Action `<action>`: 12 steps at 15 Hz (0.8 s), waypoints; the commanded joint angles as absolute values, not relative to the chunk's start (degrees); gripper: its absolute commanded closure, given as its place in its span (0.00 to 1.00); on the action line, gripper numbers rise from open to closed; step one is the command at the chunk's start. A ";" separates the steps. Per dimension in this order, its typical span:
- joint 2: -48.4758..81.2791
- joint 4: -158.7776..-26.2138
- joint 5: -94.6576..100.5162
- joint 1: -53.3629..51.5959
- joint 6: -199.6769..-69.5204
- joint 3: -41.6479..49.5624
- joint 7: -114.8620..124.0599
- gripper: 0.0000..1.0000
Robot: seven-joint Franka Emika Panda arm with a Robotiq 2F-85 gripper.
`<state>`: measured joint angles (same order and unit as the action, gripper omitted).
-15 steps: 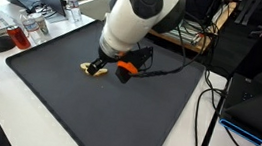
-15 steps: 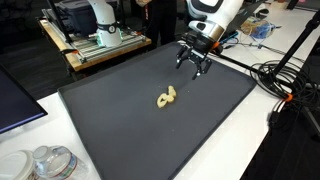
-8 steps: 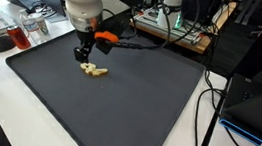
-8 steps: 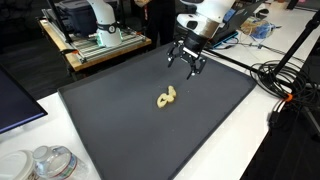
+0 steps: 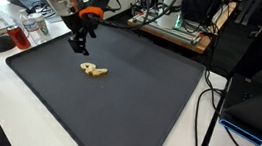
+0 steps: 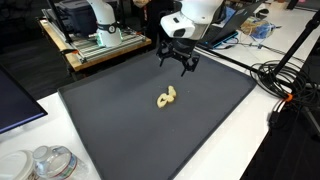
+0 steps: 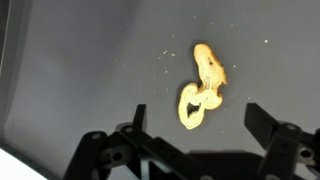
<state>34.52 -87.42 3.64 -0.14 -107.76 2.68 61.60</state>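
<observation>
Wrist view: a pale yellow piece [image 7: 203, 88], knobbly and twisted, with a small loop at its lower end, is being shown lying flat on a dark grey mat [image 7: 80, 70]. The mat's finely grained face is being dotted by a few pale specks near the piece. The gripper [image 7: 195, 125] is being held above it with its black, angular fingers [image 7: 262, 122] spread fully wide and nothing between them. The piece is being framed in the gap without being touched.

In both exterior views the gripper [image 5: 79, 45] [image 6: 178, 66] is being seen hanging clear of the mat, near one edge, on a glossy white arm [image 6: 190, 12]. The pale yellow piece [image 5: 94, 72] [image 6: 167, 98] is lying apart from the gripper, nearer the mat's middle. The rectangular mat [image 5: 137, 104] [image 6: 120, 120] is being carried by a white surface [image 5: 6, 108]. Black cables [image 5: 205, 112] are trailing along one side of it, and clear plastic tubs [image 6: 45, 163] are sitting at a corner.
</observation>
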 commanded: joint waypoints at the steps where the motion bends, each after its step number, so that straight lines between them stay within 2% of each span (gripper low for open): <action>1: 37.57 -80.85 -2.55 3.03 -101.78 2.82 53.08 0.00; 12: 46.93 -70.59 -17.91 12.63 -100.05 3.02 33.21 0.00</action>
<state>43.55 -74.68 -13.41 9.93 -100.94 3.30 38.59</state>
